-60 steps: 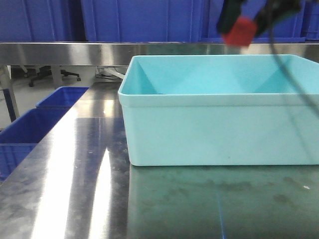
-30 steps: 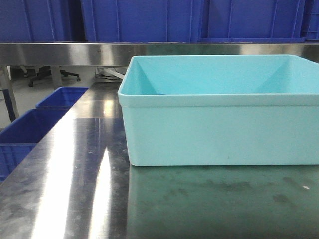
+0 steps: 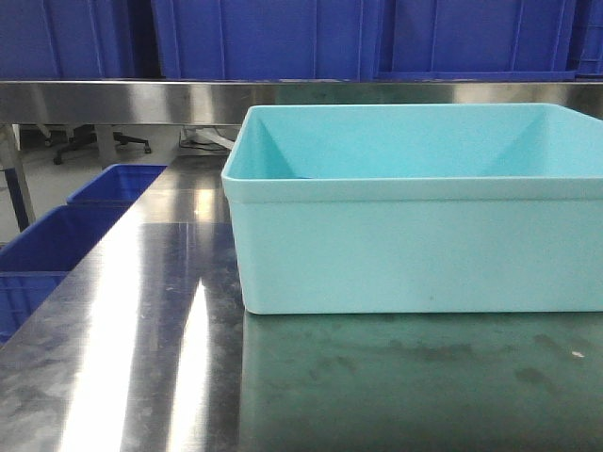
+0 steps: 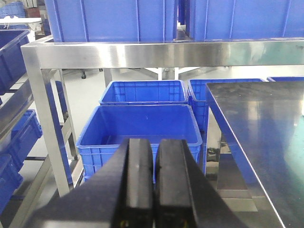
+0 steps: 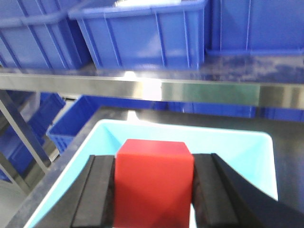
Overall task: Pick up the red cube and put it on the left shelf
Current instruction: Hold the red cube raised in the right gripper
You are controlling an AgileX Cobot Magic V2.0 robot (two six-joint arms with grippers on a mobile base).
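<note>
Your right end effector is clamped on the red cube, with one black pad on each side face. Gripped that way the cube sits square, and I'd say it's unlikely to twist out. It's hanging in the air right above the open turquoise bin.

The front camera shows no cube and no arm, only the bin on the steel surface. So my guess is the cube is held well above the bin's rim, which makes sense since it clears the wall before any sideways swing.

Your left end effector has its jaws pressed together with nothing between them. It's parked off the bin's left side, past the edge of the surface, looking down at the blue floor crates. It looks like it's just keeping out of the way.

The left shelf is the steel rack out to the left of the bin, with a flat front rail and big blue crates sitting on top.

The pick looks done and the carry is what's left, so you need to move away from the bin toward that rack. I can't tell which tier has free room, and those crates fill a lot of it, so watch the rail on approach.
</note>
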